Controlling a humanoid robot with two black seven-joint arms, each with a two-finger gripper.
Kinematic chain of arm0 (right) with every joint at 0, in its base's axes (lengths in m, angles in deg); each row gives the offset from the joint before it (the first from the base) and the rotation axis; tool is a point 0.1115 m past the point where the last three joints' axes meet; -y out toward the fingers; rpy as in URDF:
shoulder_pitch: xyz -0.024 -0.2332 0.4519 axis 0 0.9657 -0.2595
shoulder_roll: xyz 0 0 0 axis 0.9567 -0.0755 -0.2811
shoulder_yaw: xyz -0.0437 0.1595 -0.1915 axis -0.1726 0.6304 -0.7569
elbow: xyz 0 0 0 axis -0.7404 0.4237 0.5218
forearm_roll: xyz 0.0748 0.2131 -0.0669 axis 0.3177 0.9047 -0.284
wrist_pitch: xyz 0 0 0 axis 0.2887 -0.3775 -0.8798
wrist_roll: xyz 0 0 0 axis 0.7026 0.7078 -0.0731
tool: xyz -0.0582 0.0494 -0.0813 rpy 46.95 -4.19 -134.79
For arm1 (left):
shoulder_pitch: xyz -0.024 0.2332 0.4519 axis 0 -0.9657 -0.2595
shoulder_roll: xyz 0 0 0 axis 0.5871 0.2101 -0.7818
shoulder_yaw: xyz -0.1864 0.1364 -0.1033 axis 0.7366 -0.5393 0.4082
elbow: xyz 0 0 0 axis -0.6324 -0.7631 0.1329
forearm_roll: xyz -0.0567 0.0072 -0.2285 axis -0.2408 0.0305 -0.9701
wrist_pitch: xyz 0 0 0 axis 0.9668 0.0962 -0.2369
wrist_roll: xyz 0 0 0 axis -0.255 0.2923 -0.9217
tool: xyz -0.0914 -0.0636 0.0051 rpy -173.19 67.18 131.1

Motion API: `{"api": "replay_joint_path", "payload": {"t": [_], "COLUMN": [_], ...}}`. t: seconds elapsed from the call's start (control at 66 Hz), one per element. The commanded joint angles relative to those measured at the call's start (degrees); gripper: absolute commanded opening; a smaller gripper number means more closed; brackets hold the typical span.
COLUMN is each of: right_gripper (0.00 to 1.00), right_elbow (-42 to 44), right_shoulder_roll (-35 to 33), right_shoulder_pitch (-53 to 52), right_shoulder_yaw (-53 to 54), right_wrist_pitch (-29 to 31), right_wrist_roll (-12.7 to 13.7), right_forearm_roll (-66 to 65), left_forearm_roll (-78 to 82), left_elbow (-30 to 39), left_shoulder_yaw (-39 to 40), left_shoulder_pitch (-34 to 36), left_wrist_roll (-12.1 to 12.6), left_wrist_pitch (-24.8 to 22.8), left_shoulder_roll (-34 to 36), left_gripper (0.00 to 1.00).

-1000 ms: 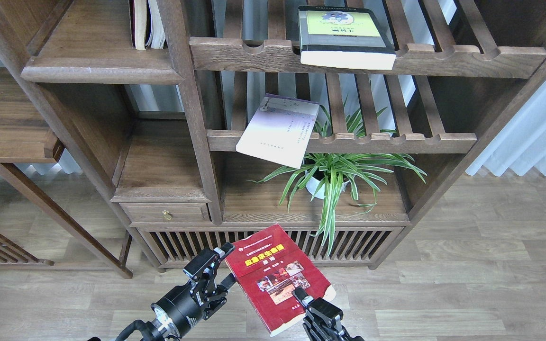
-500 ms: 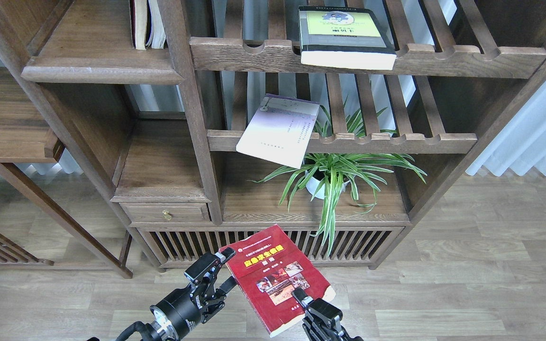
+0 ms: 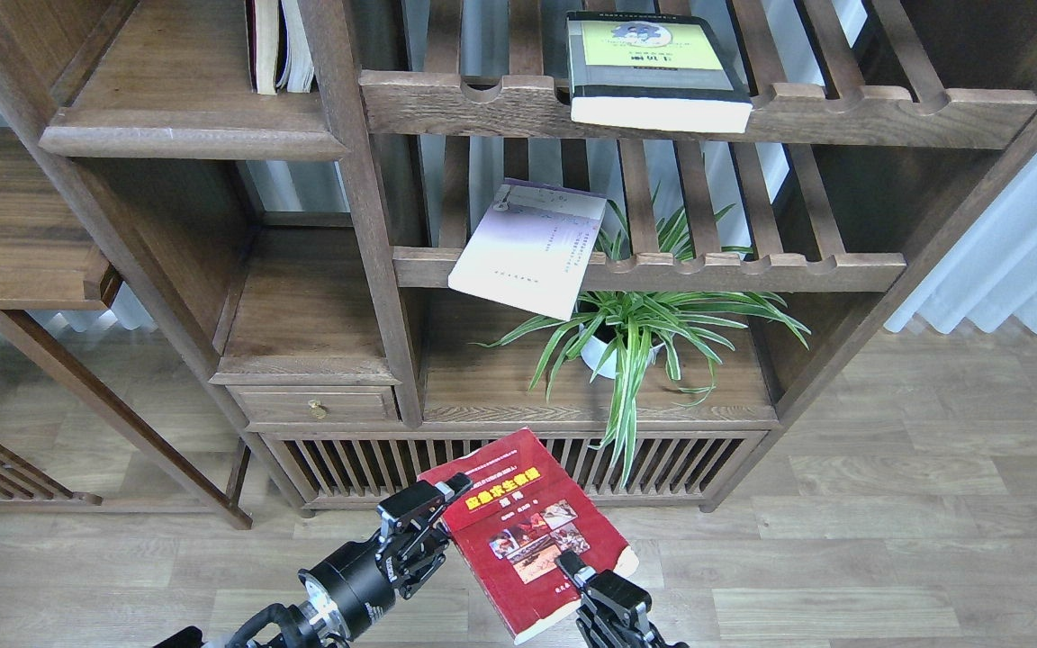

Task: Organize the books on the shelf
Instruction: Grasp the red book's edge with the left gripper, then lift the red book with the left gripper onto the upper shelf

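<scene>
The red book (image 3: 518,531) with a yellow title and small photos is held tilted above the floor, low in the head view. My right gripper (image 3: 574,571) is shut on its lower right edge. My left gripper (image 3: 439,520) is at the book's left edge, jaws apart, with the upper finger (image 3: 452,488) over the cover's corner. The thick yellow-green-and-grey book (image 3: 653,67) lies on the top slatted shelf. The pale lavender paperback (image 3: 527,247) hangs tilted over the middle slatted rail. The solid brown shelf (image 3: 185,135) is at the upper left.
Two books (image 3: 280,45) stand at the right end of the solid shelf, against a post. A potted spider plant (image 3: 635,333) fills the lower compartment under the paperback. A small drawer (image 3: 316,407) sits lower left. A side table (image 3: 23,243) stands at the far left.
My left gripper has moved right and slightly down, from beside the red book onto its left edge. The book and the right gripper have barely moved.
</scene>
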Motion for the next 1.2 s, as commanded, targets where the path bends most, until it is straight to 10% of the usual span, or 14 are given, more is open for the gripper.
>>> {"api": "replay_joint_path", "payload": {"t": [0.0, 0.061, 0.333, 0.424, 0.454, 1.181], "right_gripper": [0.10, 0.10, 0.13, 0.57, 1.00, 1.00], "right_elbow": [0.0, 0.0, 0.0, 0.0, -0.1, 4.4], "right_shoulder_roll": [0.1, 0.0, 0.1, 0.1, 0.1, 0.1], "right_shoulder_pitch": [0.0, 0.0, 0.0, -0.1, -0.2, -0.4], "right_shoulder_yaw": [0.0, 0.0, 0.0, -0.5, -1.0, -1.9], "right_wrist_pitch": [0.0, 0.0, 0.0, 0.0, 0.0, 0.0], "right_wrist_roll": [0.0, -0.1, -0.1, -0.1, -0.1, -0.2], "right_forearm_roll": [-0.1, 0.0, 0.0, -0.4, -1.3, -4.2], "left_forearm_roll": [0.1, 0.2, 0.3, 0.4, 0.4, 9.5], "left_elbow": [0.0, 0.0, -0.2, 0.2, 0.5, 24.2], "left_shoulder_yaw": [0.0, -0.3, -1.9, -1.0, -0.6, 31.6], "left_shoulder_pitch": [-0.2, -0.3, 0.1, 0.2, 0.2, -0.1], "left_wrist_roll": [0.1, 0.2, 0.5, 0.7, 0.7, 2.4], "left_wrist_pitch": [0.0, 0.0, 0.0, 0.0, 0.0, 0.0], "left_shoulder_roll": [0.0, 0.0, 0.8, 1.4, 2.1, 31.6], "left_gripper": [0.20, 0.06, 0.05, 0.04, 0.04, 0.05]}}
